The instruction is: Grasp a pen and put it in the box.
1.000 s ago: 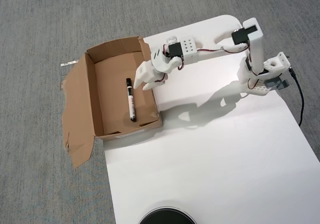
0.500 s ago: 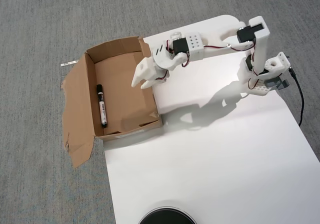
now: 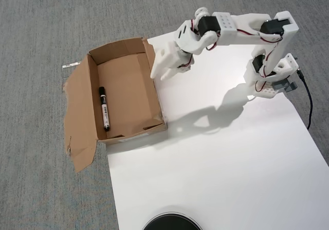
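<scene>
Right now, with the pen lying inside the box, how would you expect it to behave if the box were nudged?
The pen looks slim and round, so it would probably roll. It already lies along the box's left wall, which should stop it. It seems stiff and light.

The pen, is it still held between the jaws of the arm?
No, the pen lies inside the box along its left wall, apart from the gripper.

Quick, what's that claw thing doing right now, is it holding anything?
Tool: holding nothing; it is partly open. The pen lies in the box.
</scene>
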`<state>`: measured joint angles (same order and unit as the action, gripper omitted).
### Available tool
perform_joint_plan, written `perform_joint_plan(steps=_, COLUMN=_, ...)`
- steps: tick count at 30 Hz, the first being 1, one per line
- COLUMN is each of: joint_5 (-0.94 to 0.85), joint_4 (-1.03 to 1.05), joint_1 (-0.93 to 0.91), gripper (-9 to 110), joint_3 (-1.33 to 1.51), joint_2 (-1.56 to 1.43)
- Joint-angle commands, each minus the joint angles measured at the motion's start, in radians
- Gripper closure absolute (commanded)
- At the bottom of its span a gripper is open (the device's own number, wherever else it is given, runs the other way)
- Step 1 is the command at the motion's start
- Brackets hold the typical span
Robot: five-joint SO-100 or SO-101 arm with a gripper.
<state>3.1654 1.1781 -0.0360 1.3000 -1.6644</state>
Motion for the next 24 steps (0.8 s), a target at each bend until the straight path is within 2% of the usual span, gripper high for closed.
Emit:
perform_joint_plan(steps=1, joint_5=-0.002, joint_4=0.106, joint_1=0.007, gripper=89, joint_3=0.153, joint_2=-0.325)
perform_joint_plan(steps=10, joint_5=-0.002, joint_4=0.104, joint_1=0.007, gripper=89, joint_3=0.599, joint_2=-0.790)
perform_joint_plan(steps=24, joint_5=-0.002, joint_4=0.103, joint_1=0.007, gripper=89, joint_3=1.065, joint_2=-1.295)
